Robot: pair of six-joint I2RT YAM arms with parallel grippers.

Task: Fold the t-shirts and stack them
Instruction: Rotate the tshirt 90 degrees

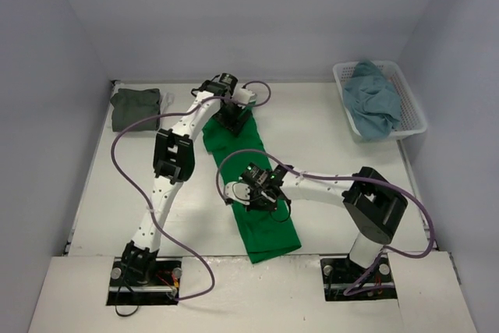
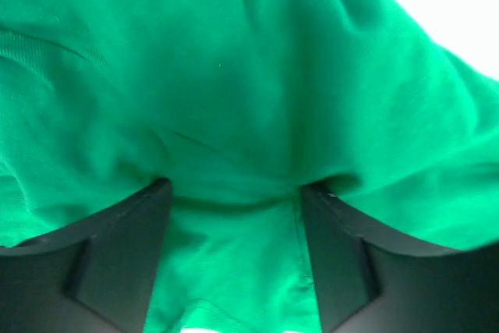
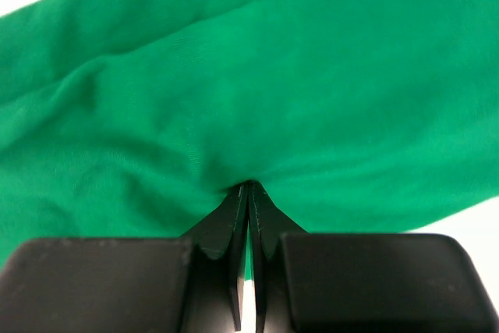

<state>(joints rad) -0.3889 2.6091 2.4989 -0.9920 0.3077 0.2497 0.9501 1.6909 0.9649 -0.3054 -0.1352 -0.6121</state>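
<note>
White table [image 1: 109, 193], green t-shirt [image 1: 269, 232] pinched in right pincer [image 3: 249, 186], left pincer [image 2: 234, 191] spread upon it

basket [image 1: 411, 100]: white slatted, far right corner | table [image 1: 117, 193]: white

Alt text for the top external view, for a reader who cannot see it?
A bright green t-shirt lies stretched long down a white table, the left pincer at its far end and the right pincer on its middle. An olive-grey shirt lies far left; a blue shirt fills a white basket far right.
</note>
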